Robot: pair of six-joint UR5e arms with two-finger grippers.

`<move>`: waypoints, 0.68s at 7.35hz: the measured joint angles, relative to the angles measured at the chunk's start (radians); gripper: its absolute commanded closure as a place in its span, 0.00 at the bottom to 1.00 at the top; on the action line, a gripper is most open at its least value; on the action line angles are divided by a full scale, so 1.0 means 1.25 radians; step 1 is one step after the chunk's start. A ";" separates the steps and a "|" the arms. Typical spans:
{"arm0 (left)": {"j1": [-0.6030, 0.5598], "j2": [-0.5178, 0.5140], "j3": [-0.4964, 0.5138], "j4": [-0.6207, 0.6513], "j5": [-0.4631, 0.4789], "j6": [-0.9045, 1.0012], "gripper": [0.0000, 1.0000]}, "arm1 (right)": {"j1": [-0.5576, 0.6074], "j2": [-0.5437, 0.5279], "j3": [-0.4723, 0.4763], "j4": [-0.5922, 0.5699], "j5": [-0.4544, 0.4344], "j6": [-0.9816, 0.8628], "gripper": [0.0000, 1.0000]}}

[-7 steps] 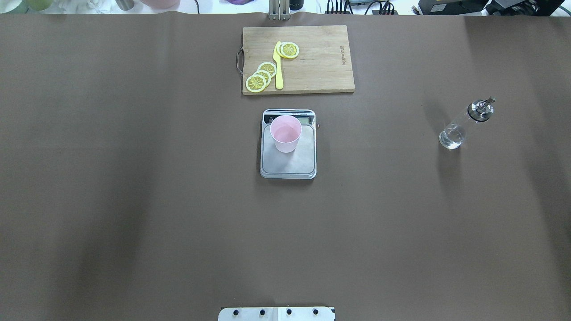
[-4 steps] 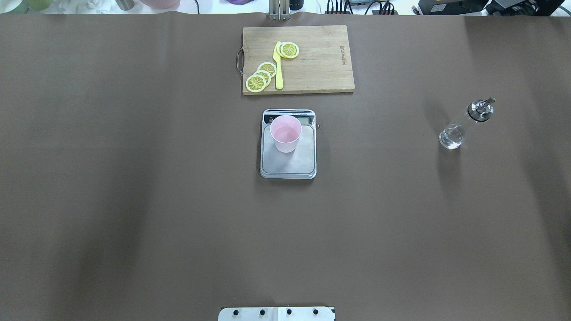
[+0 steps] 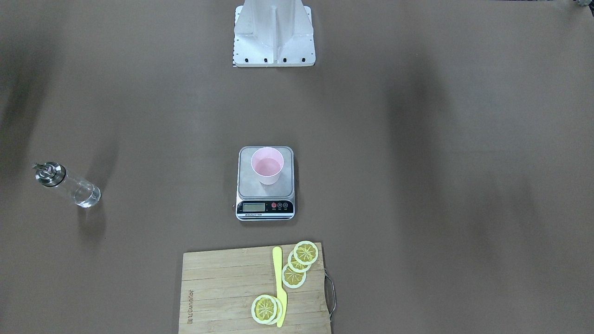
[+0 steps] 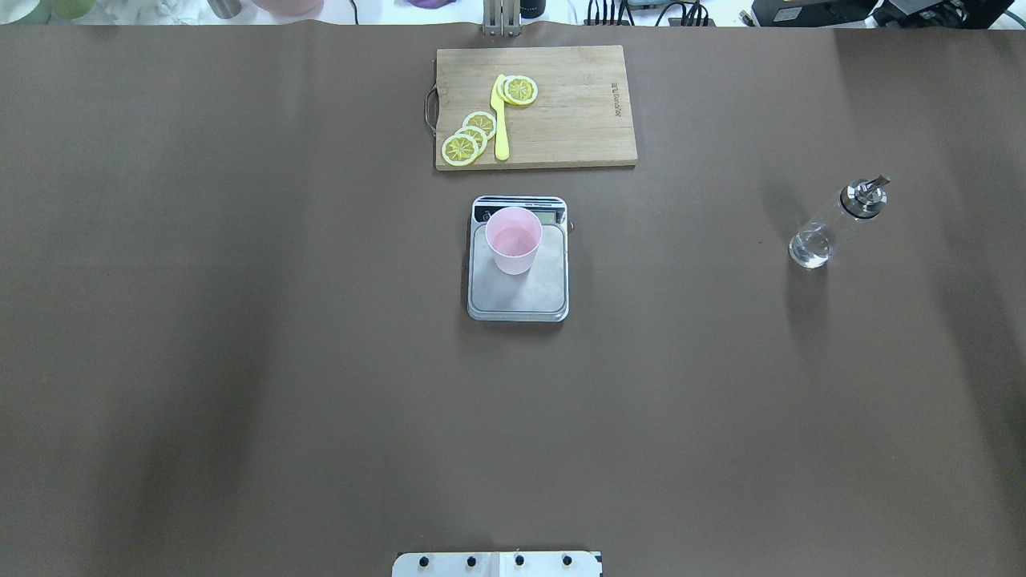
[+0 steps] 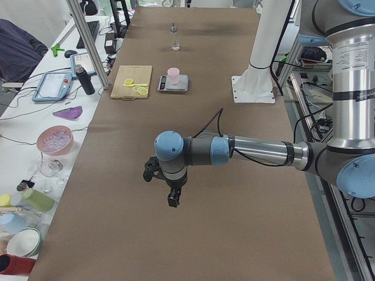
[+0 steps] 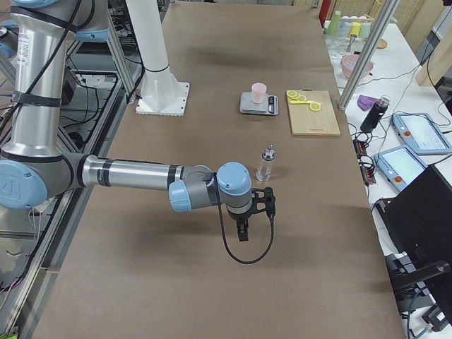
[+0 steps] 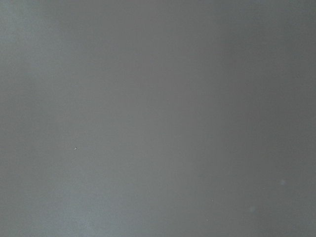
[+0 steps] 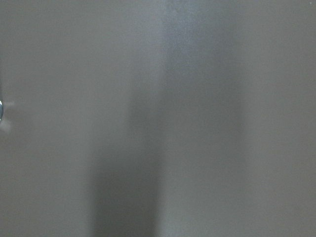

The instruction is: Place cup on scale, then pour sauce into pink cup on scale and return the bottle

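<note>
1. Currently, cup (image 4: 513, 240) upright on scale (image 4: 518, 303), frame centre; bottle (image 4: 826, 231) stands mid-right, overhead.
2. Left claw (image 5: 172, 198), right claw (image 6: 243, 229): side views only; apart or together, cannot tell.
3. Wrist views: blurred tabletop (image 7: 158, 118).

Cutting board (image 4: 561, 104), lemon slices (image 4: 469, 138), yellow knife (image 4: 501, 120)

The left claw (image 5: 174, 200) and right claw (image 6: 242, 233) show only in side views; how their jaws stand cannot be told. Digits on the scale (image 3: 254, 207) are too small to read. Both wrist views give only blurred counter (image 7: 158, 118).
</note>
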 measured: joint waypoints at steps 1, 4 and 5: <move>0.000 0.000 0.000 0.001 0.000 0.000 0.02 | 0.000 0.000 0.004 0.000 -0.003 0.000 0.00; 0.000 0.001 0.001 0.001 0.000 0.000 0.02 | 0.000 0.000 0.011 0.000 -0.006 0.000 0.00; 0.000 0.001 0.001 0.001 0.000 0.000 0.02 | 0.000 -0.001 0.012 0.000 -0.006 0.000 0.00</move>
